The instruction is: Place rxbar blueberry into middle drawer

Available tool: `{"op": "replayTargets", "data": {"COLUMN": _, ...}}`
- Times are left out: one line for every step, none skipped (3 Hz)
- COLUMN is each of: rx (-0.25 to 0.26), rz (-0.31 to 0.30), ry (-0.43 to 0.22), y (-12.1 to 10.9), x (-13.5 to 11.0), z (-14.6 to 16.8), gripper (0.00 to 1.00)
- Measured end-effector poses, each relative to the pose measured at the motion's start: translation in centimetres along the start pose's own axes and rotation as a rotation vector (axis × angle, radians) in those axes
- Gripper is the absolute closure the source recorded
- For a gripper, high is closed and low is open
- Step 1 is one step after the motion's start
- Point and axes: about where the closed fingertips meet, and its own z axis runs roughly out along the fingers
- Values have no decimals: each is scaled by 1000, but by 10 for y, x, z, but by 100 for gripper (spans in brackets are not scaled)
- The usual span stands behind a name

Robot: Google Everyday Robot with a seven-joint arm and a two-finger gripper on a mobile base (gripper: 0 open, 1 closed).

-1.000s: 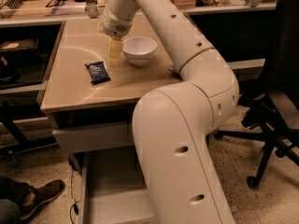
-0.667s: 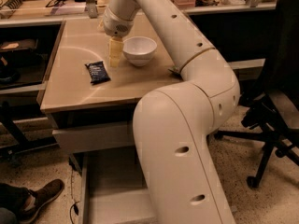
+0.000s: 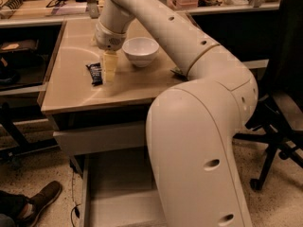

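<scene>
A tan tabletop (image 3: 142,86) stands on a pale speckled floor (image 3: 28,167), with a cluttered bench (image 3: 42,6) behind and a black chair (image 3: 286,103) at right. A brown shoe (image 3: 41,200) shows at lower left. The gripper (image 3: 109,67) hangs over the tabletop's left part.

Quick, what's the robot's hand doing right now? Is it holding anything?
Gripper: cannot be told if open or shut; it hangs over the tan table, beside the small dark-wrapped snack bar.

White bowl (image 3: 140,50) on a tan table (image 3: 142,86), near the gripper (image 3: 109,77) hanging over it; black office chair (image 3: 286,79) stands nearby.
</scene>
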Motion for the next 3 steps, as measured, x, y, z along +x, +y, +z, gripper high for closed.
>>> {"op": "replayTargets", "data": {"rx": -10, "rz": 0, "ry": 1, "y": 2, "x": 0, "z": 5, "gripper": 0}}
{"op": "replayTargets", "data": {"rx": -18, "rz": 1, "ry": -10, "y": -3, "x": 1, "z": 13, "gripper": 0}}
{"op": "replayTargets", "data": {"rx": -32, "rz": 0, "ry": -16, "y": -10, "x": 2, "z": 21, "gripper": 0}}
